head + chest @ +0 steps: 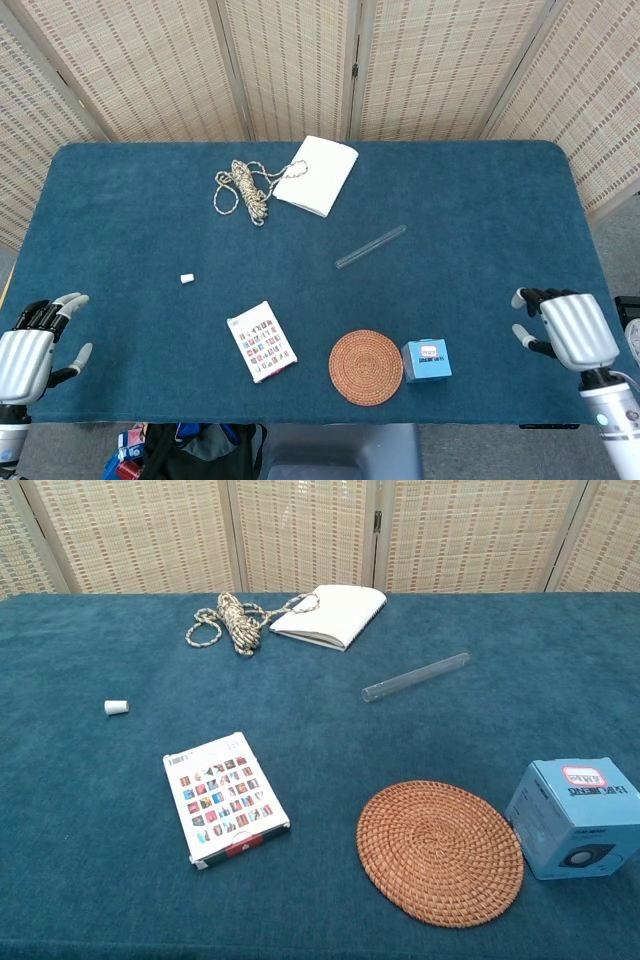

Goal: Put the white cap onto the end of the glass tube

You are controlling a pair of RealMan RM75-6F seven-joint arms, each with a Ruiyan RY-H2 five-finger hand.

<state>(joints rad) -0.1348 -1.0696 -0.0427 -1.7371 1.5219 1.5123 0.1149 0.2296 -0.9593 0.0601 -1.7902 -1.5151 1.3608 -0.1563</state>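
Nothing done yet: each empty, spread robot hand, left [27, 352] and right [565, 328], sits well apart from cap [186, 278] and tube [371, 246].

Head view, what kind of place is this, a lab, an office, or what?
Probably a staged test bench, not a lived-in room. A table under blue cloth is closed off by woven folding screens, and unrelated odds and ends lie spread out: a rope, a glass tube, a woven coaster.
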